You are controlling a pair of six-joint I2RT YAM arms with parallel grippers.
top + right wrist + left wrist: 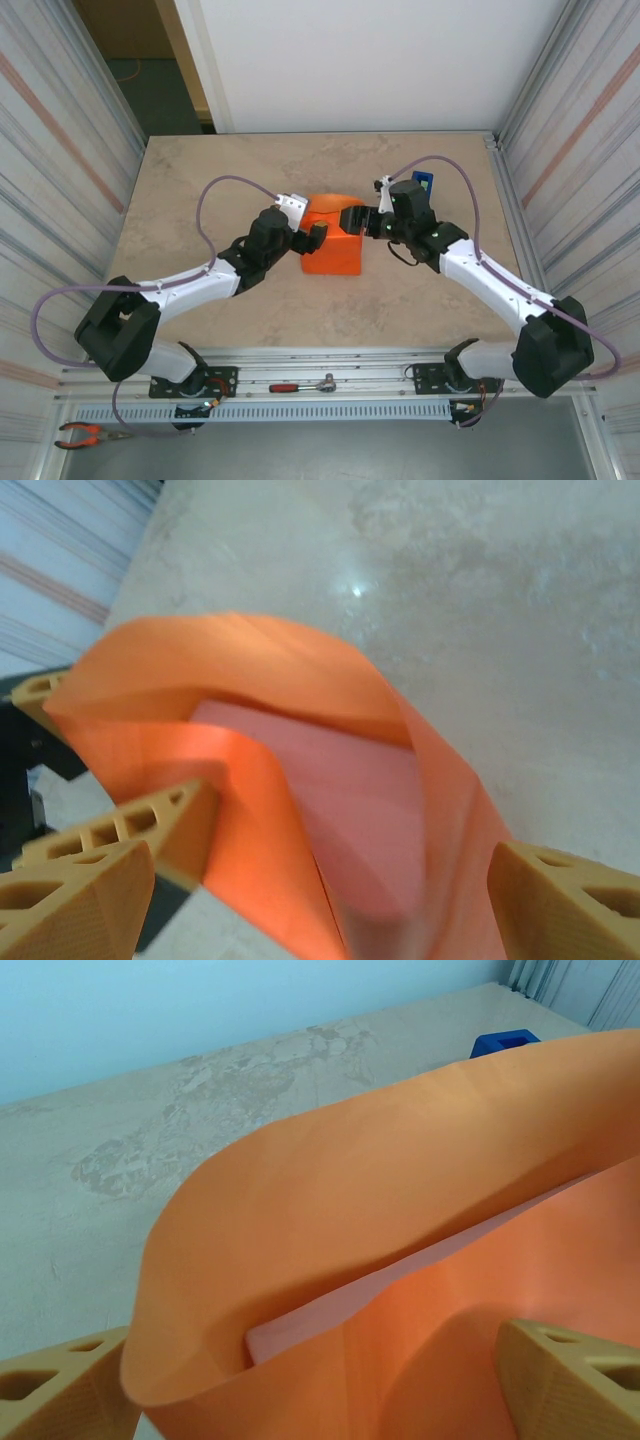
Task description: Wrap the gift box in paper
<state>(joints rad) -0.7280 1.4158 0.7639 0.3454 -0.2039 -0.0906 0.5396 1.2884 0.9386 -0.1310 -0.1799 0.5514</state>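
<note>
The orange paper (335, 255) lies folded up over the gift box at mid-table. In the left wrist view the paper (380, 1190) curls up as a tall flap, and a pale pink strip of the gift box (330, 1305) shows in the fold. My left gripper (312, 238) stands open at the bundle's left side, its tan fingers (570, 1380) wide on either side of the paper. My right gripper (358, 222) is open at the bundle's right end, straddling the paper (240, 660). There the gift box (370, 810) shows pink inside the loose wrap.
A blue tape dispenser (424, 184) stands just behind the right arm, and its top (503, 1042) also peeks over the paper. A ratchet tool (300, 385) and pliers (85, 433) lie off the table's near edge. Corrugated walls close in both sides.
</note>
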